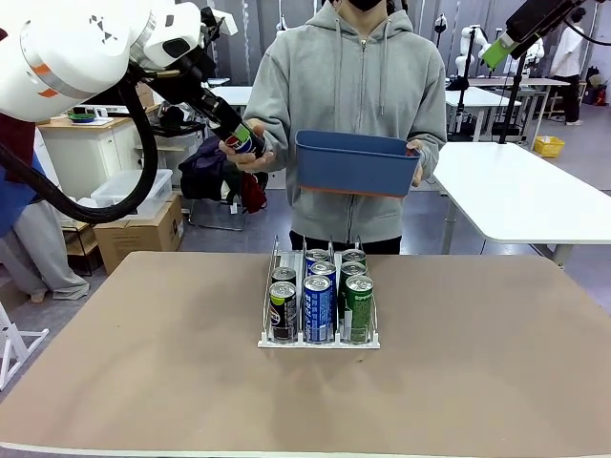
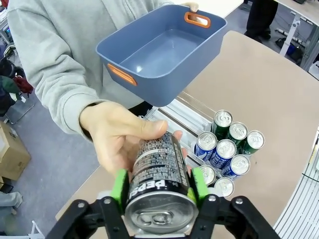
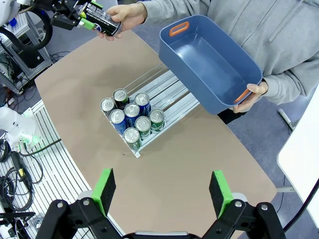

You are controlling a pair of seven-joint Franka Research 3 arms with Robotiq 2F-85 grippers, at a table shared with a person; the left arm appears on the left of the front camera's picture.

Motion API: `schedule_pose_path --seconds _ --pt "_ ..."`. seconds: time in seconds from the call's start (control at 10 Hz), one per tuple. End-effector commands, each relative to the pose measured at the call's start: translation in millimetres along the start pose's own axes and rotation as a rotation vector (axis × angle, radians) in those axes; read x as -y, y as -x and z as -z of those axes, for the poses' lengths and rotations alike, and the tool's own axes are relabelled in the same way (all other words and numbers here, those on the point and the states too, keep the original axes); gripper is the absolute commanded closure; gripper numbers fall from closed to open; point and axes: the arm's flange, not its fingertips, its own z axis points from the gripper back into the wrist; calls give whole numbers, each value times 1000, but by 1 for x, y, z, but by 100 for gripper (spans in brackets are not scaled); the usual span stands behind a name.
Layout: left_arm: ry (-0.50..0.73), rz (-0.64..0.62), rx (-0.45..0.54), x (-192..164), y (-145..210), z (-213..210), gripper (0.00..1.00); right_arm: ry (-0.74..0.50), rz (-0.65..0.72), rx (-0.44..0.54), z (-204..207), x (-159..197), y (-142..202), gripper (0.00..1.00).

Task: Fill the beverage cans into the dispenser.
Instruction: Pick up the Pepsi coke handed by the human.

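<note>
A black Pepsi can (image 2: pixel 159 172) lies in the person's hand (image 2: pixel 117 137), and my left gripper (image 2: pixel 158 188) is shut on it with a green pad on each side. The front view shows the same can (image 1: pixel 242 141) high above the table's far edge, and the right wrist view shows it (image 3: pixel 102 19) too. On the table the dispenser (image 1: pixel 319 341) holds several cans in three lanes: black (image 1: pixel 283 311), blue (image 1: pixel 317 307) and green (image 1: pixel 358 305). My right gripper (image 3: pixel 162 191) hangs open high over the table with nothing between its fingers.
The person holds an empty blue bin (image 1: pixel 355 162) in the other hand, above and behind the dispenser. The brown tabletop (image 1: pixel 143 363) is bare on both sides of the dispenser. White tables (image 1: pixel 520 191) stand behind on the right.
</note>
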Motion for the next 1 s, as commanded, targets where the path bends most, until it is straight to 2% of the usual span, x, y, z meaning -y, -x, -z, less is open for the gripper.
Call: schedule_pose_path --seconds 0.0,0.1,0.2,0.3,0.4,0.6,0.7,0.8,0.9 --pt "-29 -18 -30 1 4 -1 80 -2 0 1 0 0 1 0" --pt "-26 -23 -41 0 5 -2 65 -2 0 1 0 0 1 0" --pt "-29 -33 -54 0 6 -3 100 -2 0 1 0 0 1 0" --pt "-30 -35 -64 -1 6 -4 85 -2 0 1 0 0 1 0" --pt "-41 -46 -79 -1 7 -5 100 -2 0 1 0 0 1 0" --pt "-55 -56 -85 0 5 -9 100 -2 0 1 0 0 1 0" --pt "-58 -61 -85 1 4 -11 62 -2 0 1 0 0 1 0" --pt "-62 -64 -91 2 4 -12 62 -2 0 1 0 0 1 0" --pt "564 -277 -629 41 10 22 82 -2 0 1 0 0 1 0"
